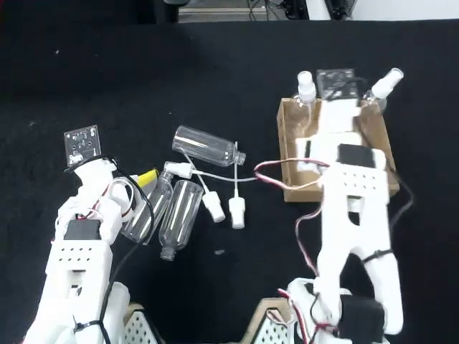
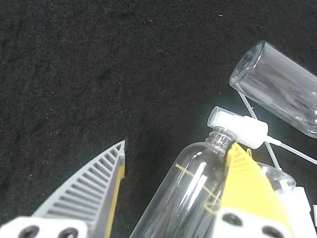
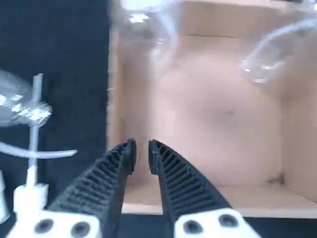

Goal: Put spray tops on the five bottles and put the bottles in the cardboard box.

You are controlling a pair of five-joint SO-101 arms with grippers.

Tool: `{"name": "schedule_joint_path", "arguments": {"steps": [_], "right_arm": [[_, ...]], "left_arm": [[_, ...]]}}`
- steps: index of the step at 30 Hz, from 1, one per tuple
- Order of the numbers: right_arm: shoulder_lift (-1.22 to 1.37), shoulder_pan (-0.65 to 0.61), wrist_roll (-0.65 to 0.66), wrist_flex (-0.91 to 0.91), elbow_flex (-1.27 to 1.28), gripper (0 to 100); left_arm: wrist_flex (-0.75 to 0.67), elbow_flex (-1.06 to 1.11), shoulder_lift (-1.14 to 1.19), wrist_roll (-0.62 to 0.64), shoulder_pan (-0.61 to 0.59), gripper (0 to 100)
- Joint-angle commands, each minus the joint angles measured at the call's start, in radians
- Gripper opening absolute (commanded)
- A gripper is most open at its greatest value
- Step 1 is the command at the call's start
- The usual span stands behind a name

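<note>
My left gripper (image 2: 178,146) is open around a clear bottle (image 2: 190,193) lying on the black table; its yellow finger (image 1: 147,177) rests over the bottle's shoulder. That bottle is uncapped, with a loose white spray top (image 2: 238,130) against its mouth. A second bottle (image 1: 179,213) lies beside it and a third bottle (image 1: 208,147) lies farther back, both uncapped. Two more loose spray tops (image 1: 214,206) (image 1: 237,213) lie between them. The cardboard box (image 1: 287,154) holds two capped bottles (image 1: 306,87) (image 1: 387,82) at its far end. My right gripper (image 3: 141,146) hangs over the box's near edge, fingers nearly together and holding nothing.
The black cloth (image 1: 215,64) covers the whole table. Red and white cables (image 1: 276,172) run from the right arm across the box's left wall. The box floor (image 3: 213,124) is bare in its middle.
</note>
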Motion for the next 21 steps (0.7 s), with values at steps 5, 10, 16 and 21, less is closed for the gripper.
{"name": "schedule_joint_path", "arguments": {"steps": [5,10,16,21], "right_arm": [[-0.17,-0.238,0.002,0.183,-0.064,1.5],[-0.182,-0.482,-0.008,0.192,-0.061,1.6],[-0.113,-0.664,-0.164,0.064,-0.047,1.6],[0.048,-0.657,-0.19,-0.121,-0.061,1.6]], "left_arm": [[-0.02,-0.018,-0.015,0.003,-0.013,30],[-0.012,-0.036,-0.015,0.003,-0.053,30],[-0.011,-0.091,-0.015,0.012,-0.226,30],[-0.012,-0.09,-0.015,0.078,-0.275,30]]}}
